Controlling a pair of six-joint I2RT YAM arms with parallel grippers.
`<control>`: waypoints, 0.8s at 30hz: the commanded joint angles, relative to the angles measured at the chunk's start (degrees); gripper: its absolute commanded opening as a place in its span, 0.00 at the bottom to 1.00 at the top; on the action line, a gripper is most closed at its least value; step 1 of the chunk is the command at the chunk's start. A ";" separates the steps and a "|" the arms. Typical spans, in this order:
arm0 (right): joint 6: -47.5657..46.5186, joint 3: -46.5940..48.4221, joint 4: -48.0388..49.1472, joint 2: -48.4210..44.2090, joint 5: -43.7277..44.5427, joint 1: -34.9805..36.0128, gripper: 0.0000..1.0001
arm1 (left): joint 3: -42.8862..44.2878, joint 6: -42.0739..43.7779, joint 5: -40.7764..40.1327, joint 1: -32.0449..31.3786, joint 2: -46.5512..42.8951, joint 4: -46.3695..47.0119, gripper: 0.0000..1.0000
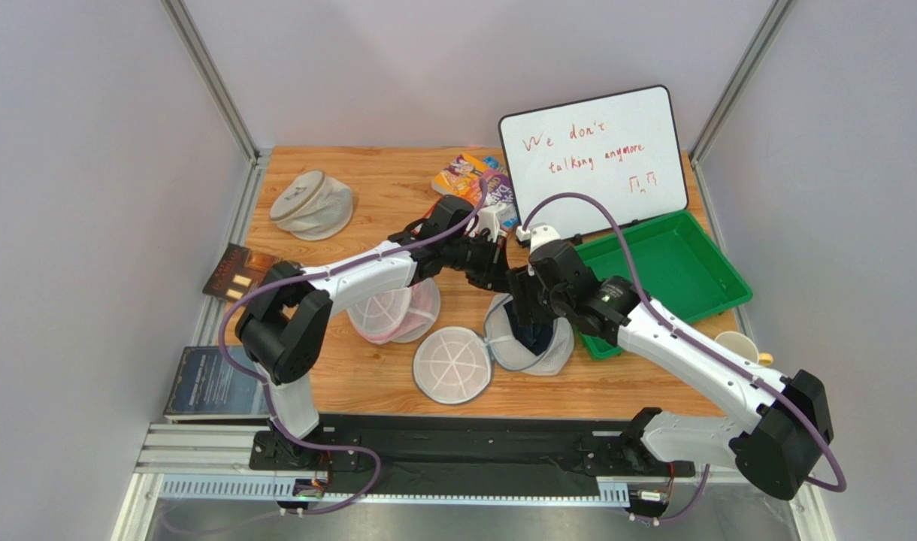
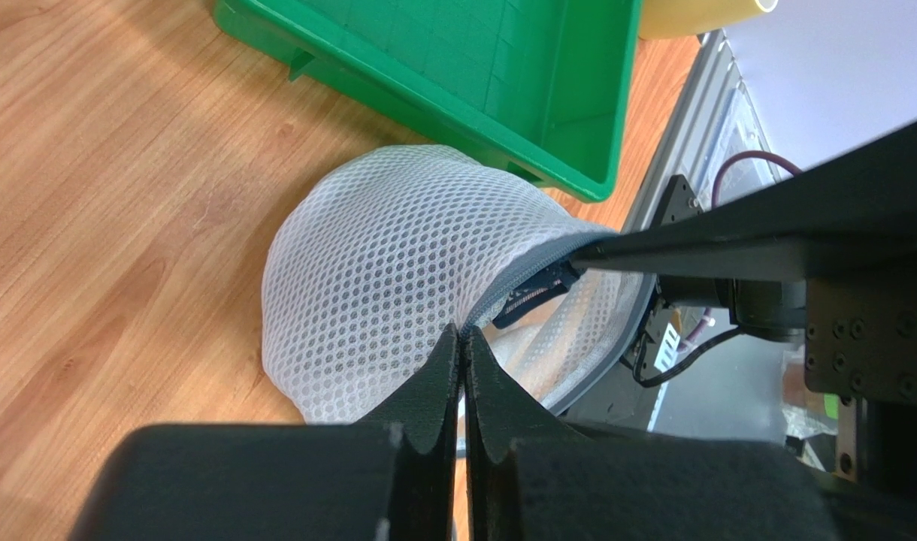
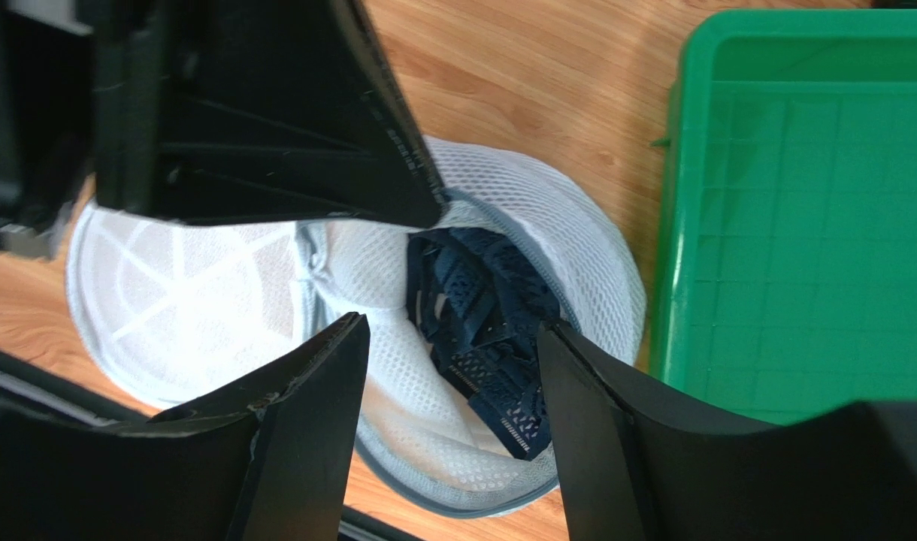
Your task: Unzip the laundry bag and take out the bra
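The white mesh laundry bag (image 1: pixel 548 352) lies near the table's front, with its grey zipper rim open and a round spoked end panel (image 1: pixel 452 364) flopped to its left. In the right wrist view the dark navy bra (image 3: pixel 486 327) lies crumpled inside the open bag (image 3: pixel 565 225). My left gripper (image 2: pixel 463 335) is shut, pinching the bag's rim by the zipper (image 2: pixel 520 276); it also shows in the top view (image 1: pixel 499 276). My right gripper (image 3: pixel 452 329) is open and hovers just above the opening, its fingers either side of the bra. It holds nothing.
A green tray (image 1: pixel 666 271) sits right beside the bag. A pink-tinted mesh bag (image 1: pixel 393 310) lies under the left arm, and a beige-grey bag (image 1: pixel 312 205) at the back left. A whiteboard (image 1: pixel 593 152), snack packets (image 1: pixel 474 180), books (image 1: pixel 235 271) and a cup (image 1: pixel 736 344) line the edges.
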 commanded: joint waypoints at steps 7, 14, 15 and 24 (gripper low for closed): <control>-2.48 -0.27 2.52 2.46 8.08 -0.31 0.62 | 2.05 1.89 1.68 0.32 -3.02 0.04 0.00; -4.06 -2.11 5.68 2.72 10.28 -0.31 0.60 | 2.22 2.33 1.94 0.32 -2.85 -0.04 0.00; -4.50 -2.72 6.73 2.63 10.98 -0.31 0.58 | 2.22 2.33 2.03 0.41 -2.85 -0.04 0.00; -7.31 -6.33 13.31 1.49 14.50 -0.31 0.54 | 2.48 2.42 2.29 0.41 -2.76 -0.04 0.00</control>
